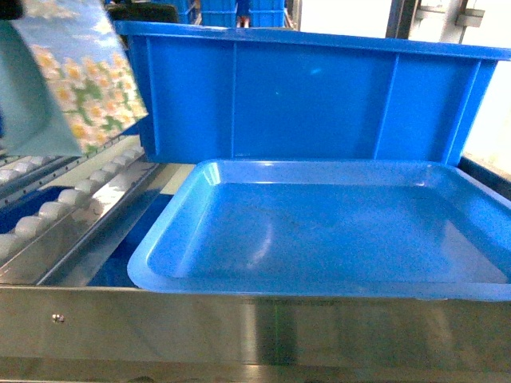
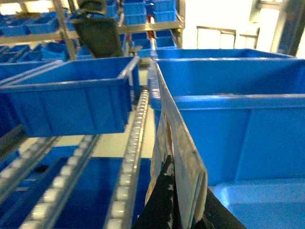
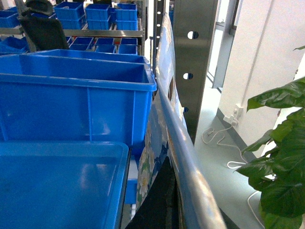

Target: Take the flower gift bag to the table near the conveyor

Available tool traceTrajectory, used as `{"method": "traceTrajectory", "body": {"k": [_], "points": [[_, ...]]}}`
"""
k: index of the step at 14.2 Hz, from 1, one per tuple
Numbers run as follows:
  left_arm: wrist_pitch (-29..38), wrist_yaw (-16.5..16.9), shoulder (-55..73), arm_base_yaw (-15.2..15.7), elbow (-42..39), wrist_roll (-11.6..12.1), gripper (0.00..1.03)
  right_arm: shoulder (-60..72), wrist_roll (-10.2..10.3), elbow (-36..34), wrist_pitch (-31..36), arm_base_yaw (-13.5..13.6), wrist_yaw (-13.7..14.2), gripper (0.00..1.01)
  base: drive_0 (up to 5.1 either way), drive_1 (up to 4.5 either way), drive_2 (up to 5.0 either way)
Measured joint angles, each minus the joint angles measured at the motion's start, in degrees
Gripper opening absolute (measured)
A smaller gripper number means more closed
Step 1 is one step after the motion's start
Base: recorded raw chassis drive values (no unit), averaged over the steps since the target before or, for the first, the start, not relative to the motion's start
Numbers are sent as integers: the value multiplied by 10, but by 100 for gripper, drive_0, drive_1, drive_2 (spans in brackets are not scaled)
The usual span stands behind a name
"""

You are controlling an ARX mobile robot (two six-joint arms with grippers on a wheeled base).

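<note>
Bins (image 1: 319, 92) of blue plastic filled the middle and top of the head view, the deep one standing behind a shallow blue tray (image 1: 319, 231) on the steel shelf ledge (image 1: 255, 335). At the left edge the conveyor (image 1: 72, 199) sloped down, and above it, in the upper left corner, hung the flower gift bag (image 1: 80, 80). Both wrist views showed a bag edge clamped in a claw, left (image 2: 178, 200) and right (image 3: 178, 200).

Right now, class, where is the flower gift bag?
In the head view the flower gift bag hangs at the upper left, above the conveyor rollers and just left of the big blue bin.
</note>
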Motion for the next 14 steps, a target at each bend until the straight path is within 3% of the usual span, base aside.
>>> {"method": "traceTrajectory", "body": {"k": [3, 5, 8, 14], "points": [[-36, 10, -105, 39, -61, 7, 2, 0, 0, 0, 0, 0, 0, 2, 0, 0, 0], [-73, 20, -173, 48, -106, 7, 2, 0, 0, 0, 0, 0, 0, 2, 0, 0, 0], [-70, 68, -266, 74, -152, 9, 2, 0, 0, 0, 0, 0, 0, 2, 0, 0, 0], [-70, 70, -265, 75, -152, 10, 2, 0, -2, 0, 0, 0, 0, 2, -480, 240, 240]]}}
